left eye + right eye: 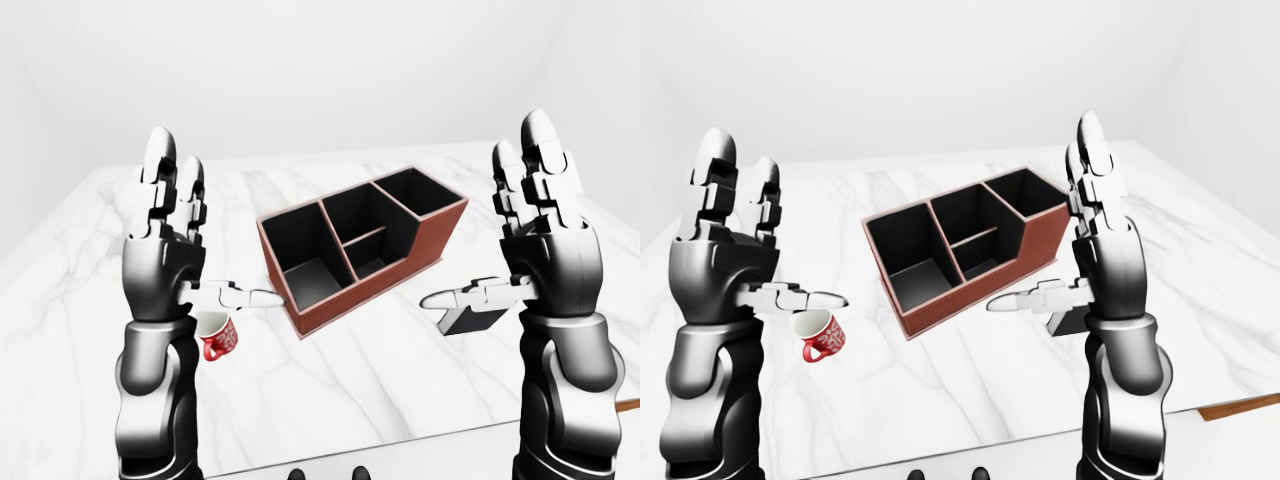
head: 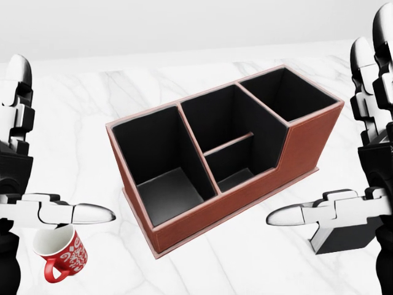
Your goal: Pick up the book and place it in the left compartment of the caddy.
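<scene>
two hands are up over the white marbled table, my left hand and my right hand, each with fingers spread and pointing up, thumbs reaching inward, holding nothing. the dark flat book lies on the table just under and behind my right thumb in the head view, mostly hidden, so i cannot tell which way its long axis runs. the brown leather caddy with black compartments sits between my hands, its long side running from lower left to upper right. a red patterned mug stands below my left thumb.
</scene>
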Tool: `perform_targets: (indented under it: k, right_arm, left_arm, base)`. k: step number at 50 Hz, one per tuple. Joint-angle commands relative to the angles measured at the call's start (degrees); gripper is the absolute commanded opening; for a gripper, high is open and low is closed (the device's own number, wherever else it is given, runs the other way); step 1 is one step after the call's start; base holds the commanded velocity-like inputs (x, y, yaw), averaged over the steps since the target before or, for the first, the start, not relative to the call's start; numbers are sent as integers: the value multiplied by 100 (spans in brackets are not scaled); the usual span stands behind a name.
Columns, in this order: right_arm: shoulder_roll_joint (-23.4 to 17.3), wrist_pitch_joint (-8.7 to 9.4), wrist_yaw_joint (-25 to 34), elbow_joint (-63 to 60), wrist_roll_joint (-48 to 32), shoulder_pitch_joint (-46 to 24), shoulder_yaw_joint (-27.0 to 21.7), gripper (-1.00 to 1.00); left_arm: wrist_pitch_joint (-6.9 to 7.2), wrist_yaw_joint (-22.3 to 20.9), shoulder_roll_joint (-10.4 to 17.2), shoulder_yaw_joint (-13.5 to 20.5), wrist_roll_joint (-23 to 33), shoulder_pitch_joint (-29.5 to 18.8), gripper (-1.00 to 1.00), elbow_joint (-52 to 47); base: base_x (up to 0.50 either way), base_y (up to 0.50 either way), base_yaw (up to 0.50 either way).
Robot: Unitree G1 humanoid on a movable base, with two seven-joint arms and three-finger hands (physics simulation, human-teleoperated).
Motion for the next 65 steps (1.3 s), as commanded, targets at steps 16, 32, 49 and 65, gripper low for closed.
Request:
perform_targets:
  k: [16,32,49,65]
  right_arm:
    - [-226,0,671,431,-476,97,-53,100]
    - [-974,0,2541,999,-1984,196,-635,100]
    - [-1463,0,2541,1100,-3309,278,-1356,100]
    - [-1732,0,2541,2807,-4897,45,-832,100]
  left_arm:
    - [0,-43,-30,29,-38,143,100,41]
    - [0,-58,-1,114,-127,143,100,369]
    - [0,-68,26,169,-198,175,100,465]
    - [0,-66,57,221,-205,152,100,568]
  base:
    - [14,-2,0]
    - [0,0,0]
    - [0,0,0]
    - [0,0,0]
